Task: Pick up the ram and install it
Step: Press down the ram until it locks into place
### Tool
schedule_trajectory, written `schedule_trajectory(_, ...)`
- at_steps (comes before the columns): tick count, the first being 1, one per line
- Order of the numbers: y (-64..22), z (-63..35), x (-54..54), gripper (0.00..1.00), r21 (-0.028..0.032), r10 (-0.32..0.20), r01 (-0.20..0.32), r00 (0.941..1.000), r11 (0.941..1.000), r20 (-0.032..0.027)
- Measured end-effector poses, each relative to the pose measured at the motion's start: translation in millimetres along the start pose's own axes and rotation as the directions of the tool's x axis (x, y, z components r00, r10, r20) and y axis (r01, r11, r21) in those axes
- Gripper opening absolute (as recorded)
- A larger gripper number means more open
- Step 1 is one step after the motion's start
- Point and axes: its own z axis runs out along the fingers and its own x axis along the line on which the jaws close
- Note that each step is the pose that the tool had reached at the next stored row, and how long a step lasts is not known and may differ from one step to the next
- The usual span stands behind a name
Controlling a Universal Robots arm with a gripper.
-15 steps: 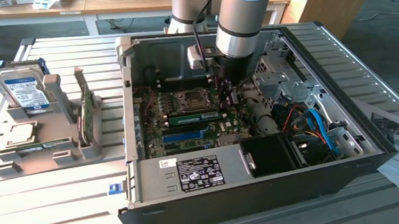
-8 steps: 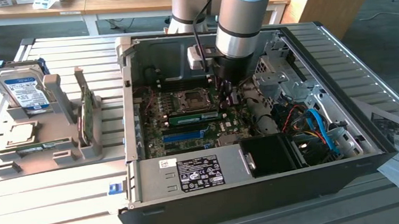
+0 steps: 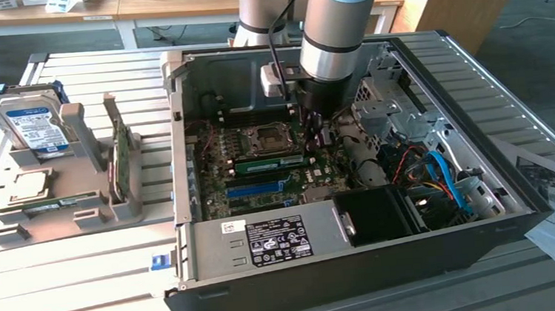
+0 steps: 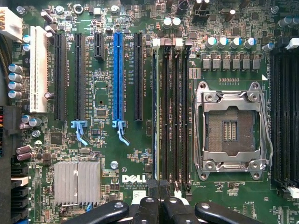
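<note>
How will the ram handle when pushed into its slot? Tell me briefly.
Probably stiff yet light: the ram is a thin, narrow green board. Likely fragile if flexed, being so thin. Standing on edge over the memory slots, it may tilt if pushed off-centre.

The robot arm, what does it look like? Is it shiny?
The arm is a fat silver-grey tube with a light blue cap and a black band. A black cable runs down beside it. Its claw has black metal links with round silver bolts.

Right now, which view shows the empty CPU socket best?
The wrist view: the CPU socket is seen straight on, its whole frame unobstructed. The exterior view shows the socket at a slant, close beside the arm.
</note>
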Motion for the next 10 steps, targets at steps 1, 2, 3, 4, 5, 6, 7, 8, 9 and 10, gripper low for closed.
schedule_trajectory(1,0.0,0.0,0.0,0.1,0.0,0.0,0.0,1.0,1.0,0.0)
schedule_trajectory(2,0.0,0.0,0.0,0.1,0.0,0.0,0.0,1.0,1.0,0.0)
schedule_trajectory(3,0.0,0.0,0.0,0.1,0.0,0.0,0.0,1.0,1.0,0.0)
schedule_trajectory(4,0.0,0.0,0.0,0.1,0.0,0.0,0.0,1.0,1.0,0.0)
schedule_trajectory(5,0.0,0.2,0.0,0.1,0.0,0.0,0.0,1.0,1.0,0.0001)
schedule_trajectory(6,0.0,0.4,0.0,0.1,0.0001,0.0,0.0,1.0,1.0,0.0001)
schedule_trajectory(7,0.0,0.5,0.0,0.1,0.0001,0.0,0.0,1.0,1.0,0.0001)
schedule_trajectory(8,0.0,0.7,0.0,0.1,0.0001,0.0,0.0,1.0,1.0,0.0001)
schedule_trajectory(9,0.0,0.8,0.0,0.1,0.0001,0.0,0.0,1.0,1.0,0.0)
schedule_trajectory(10,0.0,1.1,0.0,0.1,0.0,0.0,0.0,1.0,1.0,0.0001)
